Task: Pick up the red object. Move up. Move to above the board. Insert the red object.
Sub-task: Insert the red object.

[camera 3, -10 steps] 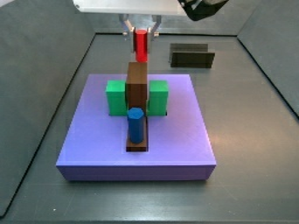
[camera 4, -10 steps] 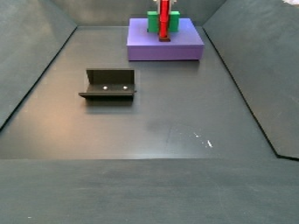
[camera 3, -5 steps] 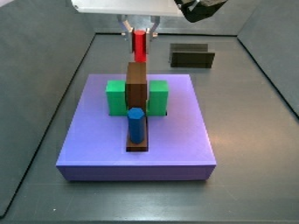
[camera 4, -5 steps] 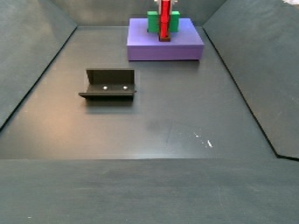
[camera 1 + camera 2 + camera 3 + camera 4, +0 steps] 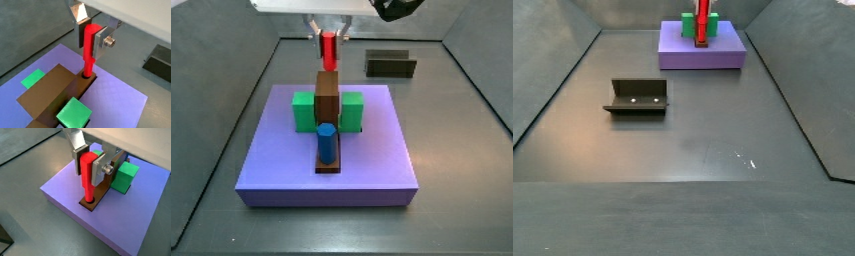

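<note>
The thin, straight bright-red peg (image 5: 89,50) stands upright, its long axis vertical, clamped near its upper end between the flat silver plates of the end effector (image 5: 89,31). Both wrist views show what the side views hide: the peg's lower tip meets the end of the long, narrow dark-brown board (image 5: 57,92), at a small recess there (image 5: 87,202); how deep it sits cannot be told. In a wrist view a silver finger (image 5: 99,169) presses the peg's side, with the second finger behind it.

In a side view only the peg's upper part (image 5: 330,48) shows above the far end of the board (image 5: 327,110), with the end effector (image 5: 330,37) at the top edge of the picture. This same view alone shows a thicker blue peg (image 5: 326,142) standing upright in the near end of the board. From the opposite side view the red peg (image 5: 702,14) is a small vertical stripe over the slab, its tip hidden.

The board lies flat along the middle of a broad purple slab (image 5: 372,175) and passes between two green blocks (image 5: 303,111), one on each side of it. The slab rests on the dark grey floor (image 5: 700,130). Well apart from it stands the dark L-shaped fixture (image 5: 637,96).
</note>
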### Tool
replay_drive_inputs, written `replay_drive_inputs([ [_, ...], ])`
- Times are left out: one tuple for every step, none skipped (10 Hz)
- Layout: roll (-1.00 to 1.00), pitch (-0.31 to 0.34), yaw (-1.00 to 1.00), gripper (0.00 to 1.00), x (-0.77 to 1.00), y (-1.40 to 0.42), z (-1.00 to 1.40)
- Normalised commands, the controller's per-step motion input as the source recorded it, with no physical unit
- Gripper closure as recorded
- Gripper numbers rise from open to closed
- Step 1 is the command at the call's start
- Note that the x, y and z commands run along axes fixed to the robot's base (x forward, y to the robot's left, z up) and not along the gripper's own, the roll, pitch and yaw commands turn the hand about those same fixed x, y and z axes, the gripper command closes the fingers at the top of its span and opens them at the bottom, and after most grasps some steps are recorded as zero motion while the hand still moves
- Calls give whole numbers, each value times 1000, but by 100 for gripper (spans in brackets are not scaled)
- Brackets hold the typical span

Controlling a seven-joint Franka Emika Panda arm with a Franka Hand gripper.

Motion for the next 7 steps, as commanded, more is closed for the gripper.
replay_drive_inputs([
  [-4, -63, 0, 100, 0, 0, -6],
  [0, -80, 0, 100, 0, 0, -134],
  [0, -86, 0, 100, 0, 0, -123],
  [0, -81, 0, 100, 0, 0, -149],
  [0, -84, 0, 100, 0, 0, -163],
  [0, -86, 0, 100, 0, 0, -163],
  [0, -91, 0, 100, 0, 0, -166],
])
